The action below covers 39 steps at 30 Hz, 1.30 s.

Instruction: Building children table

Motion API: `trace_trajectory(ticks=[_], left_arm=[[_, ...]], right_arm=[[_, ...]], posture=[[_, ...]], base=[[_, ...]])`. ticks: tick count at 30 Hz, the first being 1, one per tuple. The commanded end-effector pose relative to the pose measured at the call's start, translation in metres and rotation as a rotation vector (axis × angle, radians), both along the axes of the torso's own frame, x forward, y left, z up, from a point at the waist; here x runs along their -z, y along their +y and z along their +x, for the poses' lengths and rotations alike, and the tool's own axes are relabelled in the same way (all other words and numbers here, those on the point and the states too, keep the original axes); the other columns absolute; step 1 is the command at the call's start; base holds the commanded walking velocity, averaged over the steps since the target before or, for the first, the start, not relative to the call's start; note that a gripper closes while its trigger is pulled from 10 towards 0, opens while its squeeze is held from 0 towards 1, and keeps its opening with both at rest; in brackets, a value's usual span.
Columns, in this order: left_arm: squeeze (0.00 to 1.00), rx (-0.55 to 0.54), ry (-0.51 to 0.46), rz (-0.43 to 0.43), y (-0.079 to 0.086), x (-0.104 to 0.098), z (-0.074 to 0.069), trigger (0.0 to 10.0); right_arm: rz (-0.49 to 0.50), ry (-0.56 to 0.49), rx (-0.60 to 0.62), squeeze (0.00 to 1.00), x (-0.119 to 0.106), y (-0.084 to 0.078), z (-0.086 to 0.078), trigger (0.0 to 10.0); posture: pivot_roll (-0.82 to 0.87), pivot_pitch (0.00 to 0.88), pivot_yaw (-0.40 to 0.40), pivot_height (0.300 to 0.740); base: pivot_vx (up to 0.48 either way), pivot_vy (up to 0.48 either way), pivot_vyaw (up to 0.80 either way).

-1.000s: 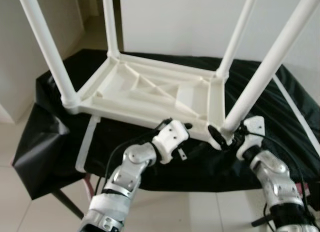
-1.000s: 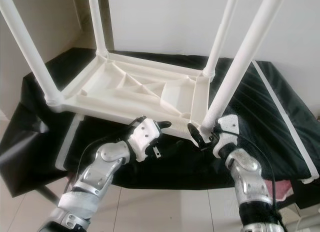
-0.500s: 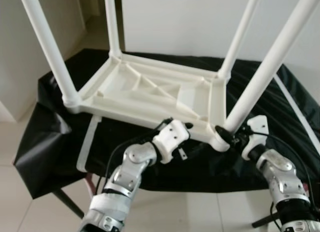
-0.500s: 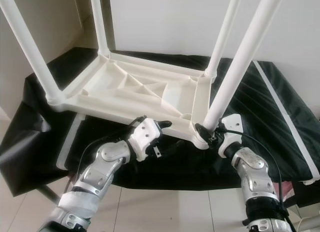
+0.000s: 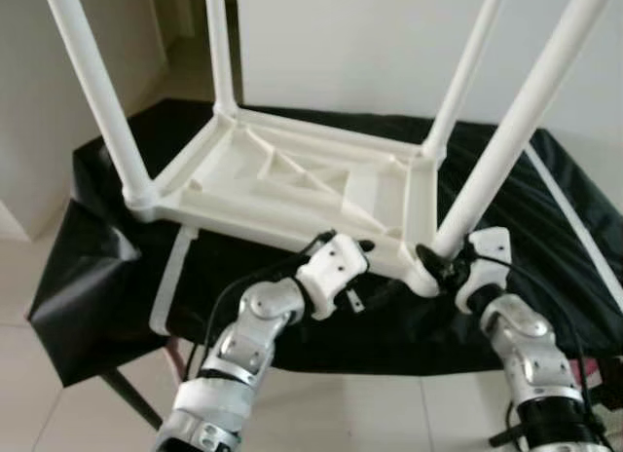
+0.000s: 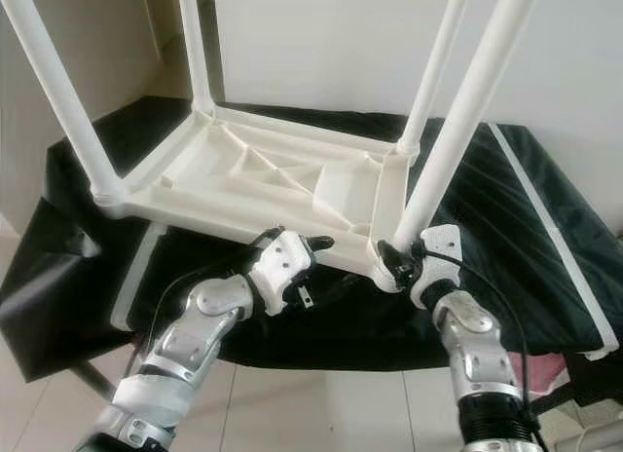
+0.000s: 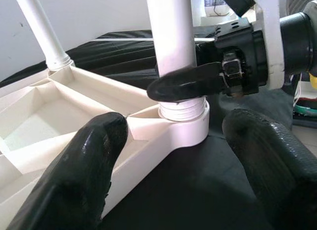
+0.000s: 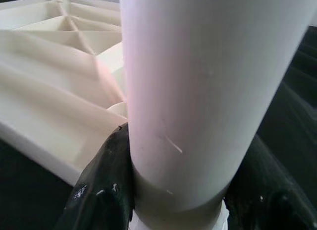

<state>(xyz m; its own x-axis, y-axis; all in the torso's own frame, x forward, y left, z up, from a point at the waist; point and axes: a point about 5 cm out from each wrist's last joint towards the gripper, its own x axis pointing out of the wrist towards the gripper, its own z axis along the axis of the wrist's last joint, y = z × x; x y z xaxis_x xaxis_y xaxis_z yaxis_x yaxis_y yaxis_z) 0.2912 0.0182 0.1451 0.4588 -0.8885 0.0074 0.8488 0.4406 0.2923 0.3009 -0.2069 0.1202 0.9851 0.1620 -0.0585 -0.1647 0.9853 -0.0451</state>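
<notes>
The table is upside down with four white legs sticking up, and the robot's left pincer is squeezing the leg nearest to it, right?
Not quite: the right pincer squeezes the near leg, as the left wrist view shows. The left pincer hovers open beside it. The table is upside down with four white legs up.

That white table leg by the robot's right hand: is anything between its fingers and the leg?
Nothing visible. The right gripper already has its black fingers closed around the near-right leg just above its threaded socket in the upturned table top. The left gripper waits open beside that corner.
</notes>
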Motion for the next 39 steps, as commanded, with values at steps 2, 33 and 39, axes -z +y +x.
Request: trace_trajectory(ticks=[2,33,39], left_arm=[[0.0,-0.086,-0.014,-0.024,0.001,-0.002,0.001,10.0],[0.0,-0.101,-0.012,-0.035,0.0,-0.004,0.001,10.0],[0.0,-0.101,-0.011,-0.037,0.0,-0.004,0.0,10.0]], right_arm=[[0.011,0.095,0.199,0.0,0.017,-0.004,-0.007,10.0],[0.177,0.049,0.566,1.0,0.005,0.046,-0.001,10.0],[0.179,-0.008,0.536,1.0,-0.003,0.044,-0.003,10.0]], posture=[[-0.05,0.0,-0.05,0.74],[-0.03,0.0,-0.067,0.74],[-0.03,0.001,-0.067,0.74]], base=[[0.0,0.0,0.0],[0.0,0.0,0.0],[0.0,0.0,0.0]])
